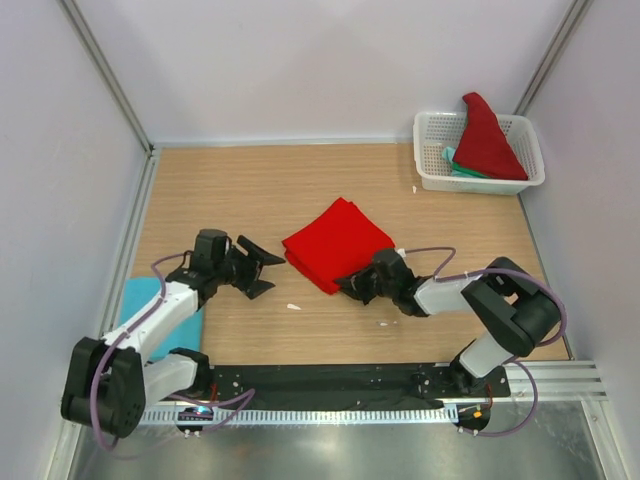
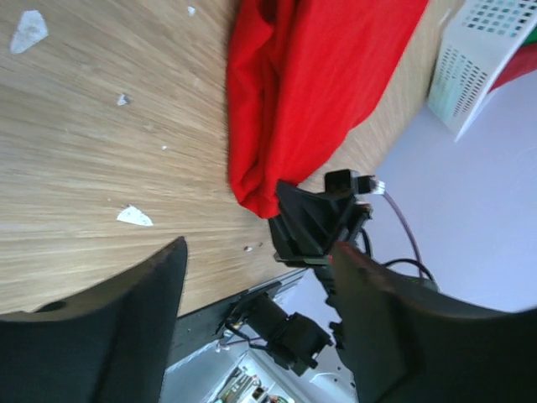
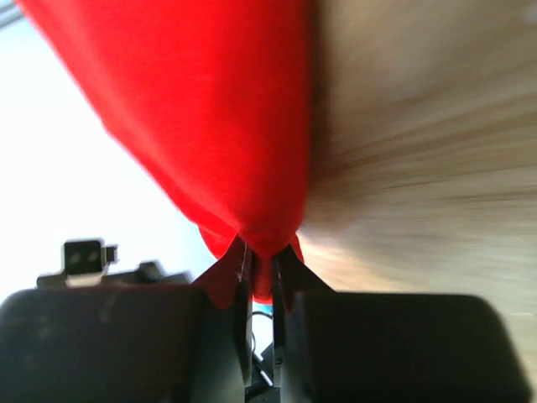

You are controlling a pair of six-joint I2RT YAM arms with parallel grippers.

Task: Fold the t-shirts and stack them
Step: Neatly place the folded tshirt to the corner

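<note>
While the overhead view hides the pinch, we log from the wrist: right claw [image 3: 262, 256] clamped on folded red t-shirt [image 3: 210, 109] corner; left claw [image 1: 268, 272] agape, empty.

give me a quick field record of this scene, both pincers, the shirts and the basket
left pincer: open, empty, left of the folded red t-shirt, apart from it
right pincer: shut on that shirt's near corner
basket: far right, holds a red t-shirt and teal-green cloth
light blue t-shirt: left edge of the table, partly under the left arm
</note>
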